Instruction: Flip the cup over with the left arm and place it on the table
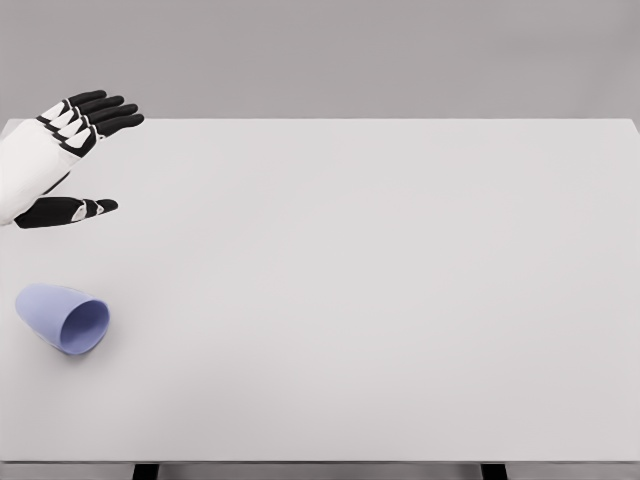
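Observation:
A pale blue cup lies on its side near the left front of the white table, its open mouth facing right and toward me. My left hand hovers over the table's far left, well behind the cup and apart from it. Its black fingers are stretched out to the right and the thumb is spread below them, holding nothing. The right arm does not show.
The table's far edge runs across the top of the view and its front edge along the bottom, with dark legs just visible beneath. A plain grey wall stands behind.

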Robot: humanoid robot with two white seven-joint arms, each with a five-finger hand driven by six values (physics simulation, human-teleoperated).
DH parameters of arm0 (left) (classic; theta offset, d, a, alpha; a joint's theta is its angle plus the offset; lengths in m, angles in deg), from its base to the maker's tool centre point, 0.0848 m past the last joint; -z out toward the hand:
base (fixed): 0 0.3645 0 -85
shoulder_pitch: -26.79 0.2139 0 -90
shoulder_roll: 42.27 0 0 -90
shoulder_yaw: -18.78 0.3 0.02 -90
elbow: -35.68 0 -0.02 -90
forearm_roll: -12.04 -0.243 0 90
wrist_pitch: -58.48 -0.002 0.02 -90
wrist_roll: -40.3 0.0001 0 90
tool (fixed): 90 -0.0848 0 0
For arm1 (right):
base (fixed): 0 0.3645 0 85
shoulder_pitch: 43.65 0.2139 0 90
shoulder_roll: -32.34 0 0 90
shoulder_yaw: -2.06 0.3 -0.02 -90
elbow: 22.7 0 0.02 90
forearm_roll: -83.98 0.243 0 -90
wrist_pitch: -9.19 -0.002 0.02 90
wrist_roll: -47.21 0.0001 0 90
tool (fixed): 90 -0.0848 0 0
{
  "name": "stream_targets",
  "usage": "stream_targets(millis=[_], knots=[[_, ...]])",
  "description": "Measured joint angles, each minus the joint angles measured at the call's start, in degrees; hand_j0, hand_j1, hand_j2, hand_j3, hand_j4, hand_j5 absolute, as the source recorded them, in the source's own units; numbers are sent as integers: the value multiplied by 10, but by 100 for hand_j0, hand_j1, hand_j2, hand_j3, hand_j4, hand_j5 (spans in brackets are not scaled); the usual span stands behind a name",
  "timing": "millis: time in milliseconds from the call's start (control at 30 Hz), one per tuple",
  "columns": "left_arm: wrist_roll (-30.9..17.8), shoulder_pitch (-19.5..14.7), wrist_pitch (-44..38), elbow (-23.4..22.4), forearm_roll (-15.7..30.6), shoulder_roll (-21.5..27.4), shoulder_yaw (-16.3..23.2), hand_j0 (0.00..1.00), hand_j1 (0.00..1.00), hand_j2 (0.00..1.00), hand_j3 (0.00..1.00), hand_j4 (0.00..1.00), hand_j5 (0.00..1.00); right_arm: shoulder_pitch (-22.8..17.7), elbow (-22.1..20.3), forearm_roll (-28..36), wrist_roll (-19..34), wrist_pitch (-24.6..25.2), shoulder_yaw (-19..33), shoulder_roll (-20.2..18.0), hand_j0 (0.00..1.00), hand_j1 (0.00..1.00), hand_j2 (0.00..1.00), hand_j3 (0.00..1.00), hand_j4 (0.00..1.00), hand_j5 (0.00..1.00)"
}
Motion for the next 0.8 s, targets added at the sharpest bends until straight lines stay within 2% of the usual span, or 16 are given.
stream_targets(millis=[300, 433, 600, 800], knots=[[-1, 3, 0, 1, -1, 0, 2, 100, 100, 100, 100, 100, 100, -1, -1, -1, 0, 21, -3, 0, 100, 100, 100, 100, 100, 100], [-17, 2, 0, 1, -2, 0, 2, 100, 100, 100, 100, 100, 100, -1, -1, -1, 0, 23, -4, 0, 100, 100, 100, 100, 100, 100], [-24, 3, 0, -1, -23, 3, 3, 100, 100, 100, 100, 100, 100, -1, -1, -1, 0, 24, -4, 0, 100, 100, 100, 100, 100, 100], [-24, 7, 0, -5, -29, 69, 25, 100, 100, 100, 100, 100, 100, -1, -1, -1, 0, 24, -4, 0, 100, 100, 100, 100, 100, 100]])
